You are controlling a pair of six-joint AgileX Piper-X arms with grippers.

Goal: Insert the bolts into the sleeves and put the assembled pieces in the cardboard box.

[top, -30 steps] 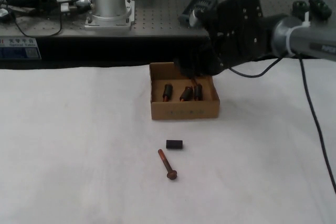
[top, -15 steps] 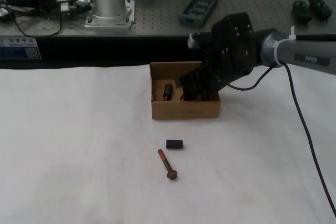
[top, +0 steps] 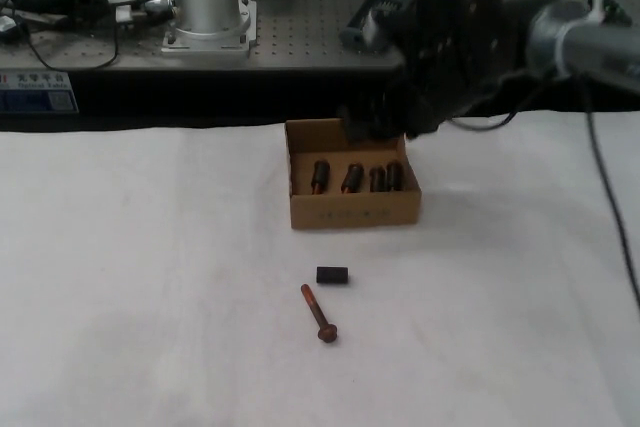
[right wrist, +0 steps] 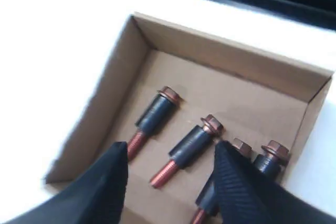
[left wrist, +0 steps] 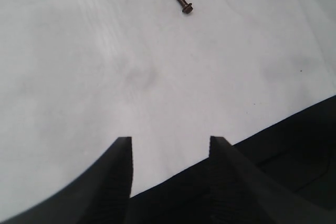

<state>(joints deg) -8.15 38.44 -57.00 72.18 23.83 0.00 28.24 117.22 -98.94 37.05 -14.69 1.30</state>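
1. Hovering above the cardboard box [top: 352,209], our right gripper [right wrist: 170,179] has its fingers apart and carries nothing. Four assembled pieces [right wrist: 195,141] lie side by side on the box floor beneath it.
2. We see one loose bolt [top: 319,313] and one loose sleeve [top: 332,274] on the white cloth [top: 150,277] in front of the box, near each other but not touching.
3. Our left gripper [left wrist: 170,163] sits over bare cloth, fingers spread and empty, with the bolt well ahead of it.
4. We judge that the right arm could clip the box's back wall and shift the box, since its fingers hang close above that rim.
5. We expect the small sleeve may skid on the cloth, or the bolt may roll, if a finger lands off-centre. A tilted bolt would jam at the sleeve's mouth.
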